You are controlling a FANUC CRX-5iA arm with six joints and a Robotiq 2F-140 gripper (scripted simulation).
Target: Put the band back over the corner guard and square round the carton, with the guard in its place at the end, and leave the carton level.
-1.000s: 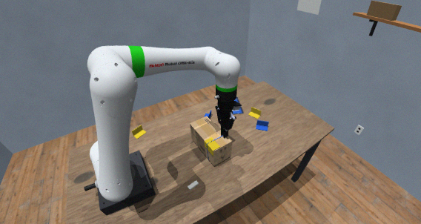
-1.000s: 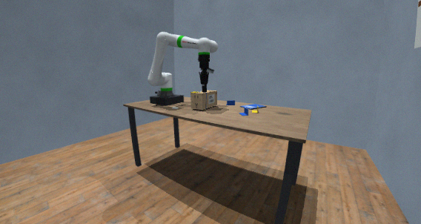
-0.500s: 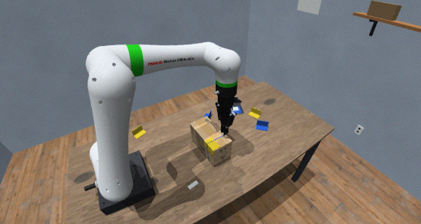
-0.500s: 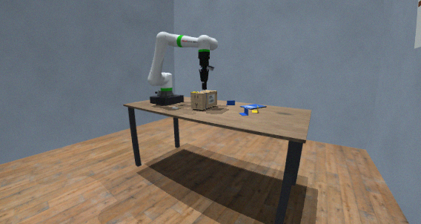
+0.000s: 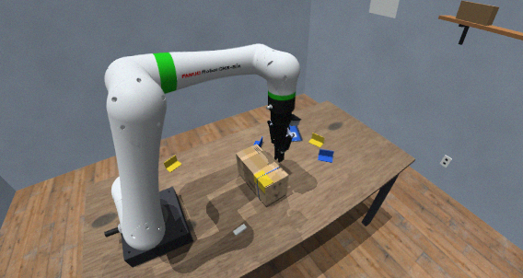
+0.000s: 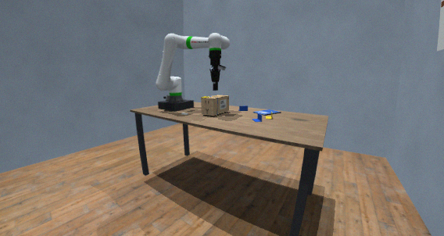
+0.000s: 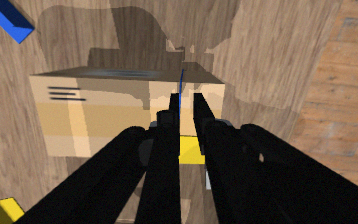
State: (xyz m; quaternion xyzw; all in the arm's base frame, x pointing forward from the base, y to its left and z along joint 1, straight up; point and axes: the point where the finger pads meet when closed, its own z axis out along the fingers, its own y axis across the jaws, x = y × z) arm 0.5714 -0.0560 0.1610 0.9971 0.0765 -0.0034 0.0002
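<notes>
The brown carton (image 5: pixel 249 164) (image 6: pixel 209 107) (image 7: pixel 101 120) stands upright on the table and looks level. A yellow corner guard (image 5: pixel 265 182) (image 6: pixel 205 97) (image 7: pixel 192 151) sits on its top edge near one end. The thin blue band (image 5: pixel 273 170) (image 7: pixel 182 80) crosses the carton's top and shows on the side below the guard in the top view. It reaches the guard's inner part; fingers hide some of it in the wrist view. My gripper (image 5: pixel 279 159) (image 6: pixel 215 89) (image 7: pixel 186 106) hangs above the carton, fingers pointing down, slightly open with a narrow empty gap.
Loose yellow brackets (image 5: pixel 172 163) (image 5: pixel 316 140) (image 7: pixel 2 211) and blue brackets (image 5: pixel 326 156) (image 6: pixel 243 108) (image 7: pixel 12 24) lie around the carton. A flat blue item (image 5: pixel 295 133) (image 6: pixel 267 112) lies beyond it. A small pale block (image 5: pixel 239 229) lies on the near side.
</notes>
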